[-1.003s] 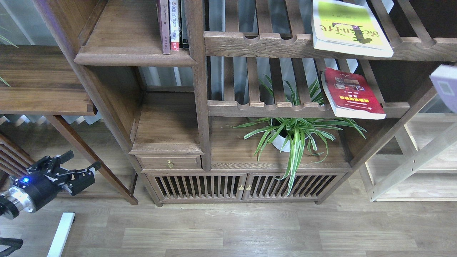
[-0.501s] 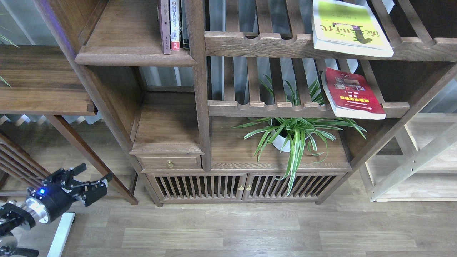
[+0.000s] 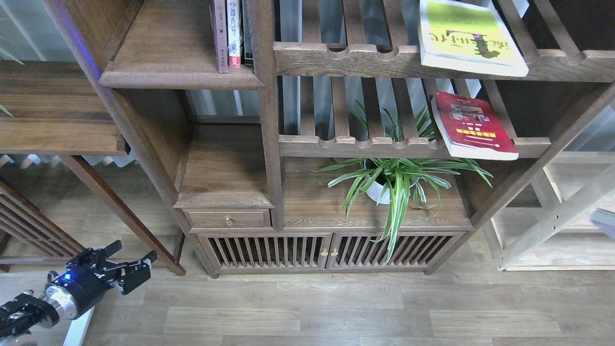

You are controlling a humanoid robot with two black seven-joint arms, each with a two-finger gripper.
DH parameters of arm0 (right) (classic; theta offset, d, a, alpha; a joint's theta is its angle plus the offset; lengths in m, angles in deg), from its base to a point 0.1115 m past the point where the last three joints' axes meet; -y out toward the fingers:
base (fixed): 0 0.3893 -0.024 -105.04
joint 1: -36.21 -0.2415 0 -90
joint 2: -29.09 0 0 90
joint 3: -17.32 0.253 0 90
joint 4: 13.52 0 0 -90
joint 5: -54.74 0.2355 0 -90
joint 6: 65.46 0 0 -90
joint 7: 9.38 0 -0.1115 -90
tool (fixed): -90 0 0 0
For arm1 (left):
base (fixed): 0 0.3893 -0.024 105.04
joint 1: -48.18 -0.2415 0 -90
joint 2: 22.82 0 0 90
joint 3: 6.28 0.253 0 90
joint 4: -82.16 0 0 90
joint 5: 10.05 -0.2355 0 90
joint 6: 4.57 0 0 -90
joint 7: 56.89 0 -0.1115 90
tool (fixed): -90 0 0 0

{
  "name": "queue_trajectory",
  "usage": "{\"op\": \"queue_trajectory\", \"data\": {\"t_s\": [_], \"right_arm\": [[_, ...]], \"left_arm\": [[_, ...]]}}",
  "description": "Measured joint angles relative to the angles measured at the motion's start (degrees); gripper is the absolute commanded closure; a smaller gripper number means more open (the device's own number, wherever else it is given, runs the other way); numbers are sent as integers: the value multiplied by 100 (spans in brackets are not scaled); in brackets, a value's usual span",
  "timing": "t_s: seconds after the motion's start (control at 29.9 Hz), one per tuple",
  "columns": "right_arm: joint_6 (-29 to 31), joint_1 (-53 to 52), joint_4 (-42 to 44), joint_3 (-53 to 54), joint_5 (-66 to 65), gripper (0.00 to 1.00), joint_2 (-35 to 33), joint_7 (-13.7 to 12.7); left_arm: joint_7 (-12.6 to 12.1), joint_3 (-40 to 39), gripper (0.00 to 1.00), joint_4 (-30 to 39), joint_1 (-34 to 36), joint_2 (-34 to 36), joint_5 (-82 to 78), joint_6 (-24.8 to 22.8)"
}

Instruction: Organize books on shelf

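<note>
Left gripper (image 3: 132,257), lower left of frame, open and empty; it should approach the blurred grey object low over the floor, avoiding the slim volumes (image 3: 230,33).

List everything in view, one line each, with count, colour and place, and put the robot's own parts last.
yellow-green book: 1, yellow-green cover, flat on upper slatted rack, right.
red book: 1, red with yellow band, flat on lower slatted rack, right.
slim volumes: 3, maroon, red-white, dark, upright on solid shelf, top left.
spider plant: 1, green-white leaves, white pot, on cabinet top.
drawer: 1, brown, brass knob, centre left.
slatted cabinet doors: 2, brown, bottom.
pale wood rack: 1, unfinished, right.
blurred grey object: 1, right edge, unidentifiable.
left gripper: 1, black, open, lower left over floor.
</note>
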Motion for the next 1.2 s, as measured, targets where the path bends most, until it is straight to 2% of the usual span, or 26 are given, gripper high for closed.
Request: {"op": "queue_trajectory", "data": {"t_s": [0.23, 0.43, 0.8, 1.04, 1.2], "right_arm": [[-80, 1119, 744, 680, 71, 100, 988, 0], [-565, 1814, 1078, 836, -114, 100, 1910, 0], [-1194, 1905, 1068, 176, -535, 100, 3274, -1], [-1517, 1786, 1074, -80, -538, 100, 4332, -1], [-1553, 1604, 1101, -184, -580, 99, 4904, -2]], "left_arm": [[-12, 113, 0, -207, 3, -122, -6, 0], [21, 767, 0, -476, 165, -360, -41, -13], [-37, 1732, 0, -619, 731, -1034, -412, -36], [-49, 2349, 0, -1128, 946, -2008, -658, -5], [77, 2705, 0, -1566, 1063, -2660, -987, 4]]}}
